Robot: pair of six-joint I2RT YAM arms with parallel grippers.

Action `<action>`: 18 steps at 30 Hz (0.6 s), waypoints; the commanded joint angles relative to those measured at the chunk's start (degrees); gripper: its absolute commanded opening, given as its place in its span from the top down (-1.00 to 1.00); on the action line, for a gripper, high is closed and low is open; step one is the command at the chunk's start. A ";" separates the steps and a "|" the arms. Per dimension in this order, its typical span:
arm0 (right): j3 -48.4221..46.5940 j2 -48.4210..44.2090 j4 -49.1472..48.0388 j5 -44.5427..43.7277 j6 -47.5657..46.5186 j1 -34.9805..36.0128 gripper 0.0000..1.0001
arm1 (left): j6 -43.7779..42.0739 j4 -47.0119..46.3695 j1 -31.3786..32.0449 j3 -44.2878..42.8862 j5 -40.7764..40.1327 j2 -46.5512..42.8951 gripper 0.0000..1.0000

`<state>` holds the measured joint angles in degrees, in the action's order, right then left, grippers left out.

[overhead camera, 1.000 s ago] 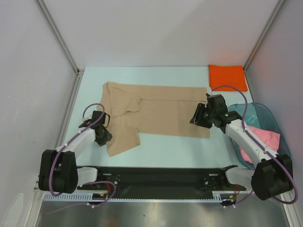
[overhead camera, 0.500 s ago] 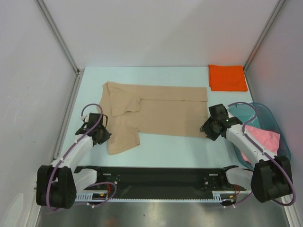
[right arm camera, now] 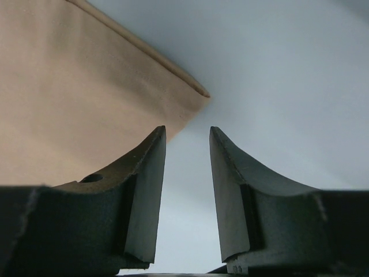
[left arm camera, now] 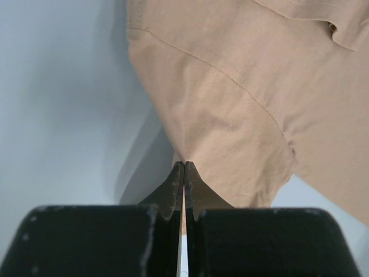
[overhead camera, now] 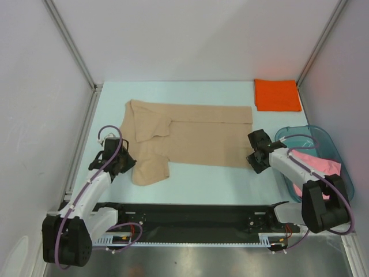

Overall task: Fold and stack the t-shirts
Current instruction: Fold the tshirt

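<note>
Pincers at edges of tan t-shirt (overhead camera: pixel 196 135): left pincer (left arm camera: pixel 184 165) newly tight on sleeve, right pincer (right arm camera: pixel 187 134) half-open, empty.

Pale blue-green counter (overhead camera: pixel 202 180) enclosed by white walls (overhead camera: pixel 190 40) with aluminium corner posts (overhead camera: pixel 69 43), bearing a translucent teal plastic tub (overhead camera: pixel 314 130) at its right side, a black mounting rail (overhead camera: pixel 190 214) along the near edge.

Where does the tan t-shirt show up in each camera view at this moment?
Top external: tan t-shirt spread flat at the centre.
Left wrist: fills the upper right, pinched at the left gripper.
Right wrist: upper left, its corner just beyond the open right gripper.
Shared landmark: the pale blue table.
</note>
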<state>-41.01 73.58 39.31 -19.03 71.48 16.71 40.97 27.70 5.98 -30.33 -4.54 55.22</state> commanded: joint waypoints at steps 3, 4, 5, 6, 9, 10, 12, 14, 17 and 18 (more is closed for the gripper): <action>0.23 2.88 -1.25 -3.82 3.57 0.69 0.17 | -1.07 -2.21 0.35 0.09 2.42 -0.73 0.99; 0.23 3.23 -1.34 -3.91 4.18 0.78 0.17 | -1.07 -2.22 0.35 0.01 2.60 -0.73 1.00; 0.49 3.50 -1.17 -4.00 4.54 0.95 0.17 | -0.98 -2.13 0.35 -0.43 2.60 -0.90 0.99; 0.58 4.02 -1.34 -4.17 4.72 1.04 0.17 | -0.89 -2.21 0.35 -0.61 2.78 -1.17 0.99; 1.11 5.51 -2.57 -4.70 4.46 0.69 0.21 | -0.63 -2.13 0.35 -1.22 2.95 -2.13 1.00; 1.20 5.96 -3.35 -4.79 4.02 0.61 0.22 | -0.63 -2.13 0.35 -1.31 2.95 -2.40 0.99; 1.11 7.53 -3.54 -4.70 3.75 0.43 0.27 | -0.63 -1.69 0.35 -1.49 2.52 -3.01 0.99; 1.64 8.15 -4.76 -4.27 3.14 0.43 0.30 | -0.54 -1.08 0.35 -1.75 2.34 -3.45 0.99; 2.25 8.68 -5.91 -4.00 2.44 0.17 0.44 | -0.28 -0.46 0.35 -2.10 1.46 -4.24 1.00; 2.60 8.86 -6.09 -4.17 2.08 0.17 0.48 | -0.19 -0.28 0.35 -2.28 1.37 -4.51 1.00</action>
<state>-40.36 80.40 35.07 -21.63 73.49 17.15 40.95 27.51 6.00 -30.35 -2.61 52.38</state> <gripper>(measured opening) 0.280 0.006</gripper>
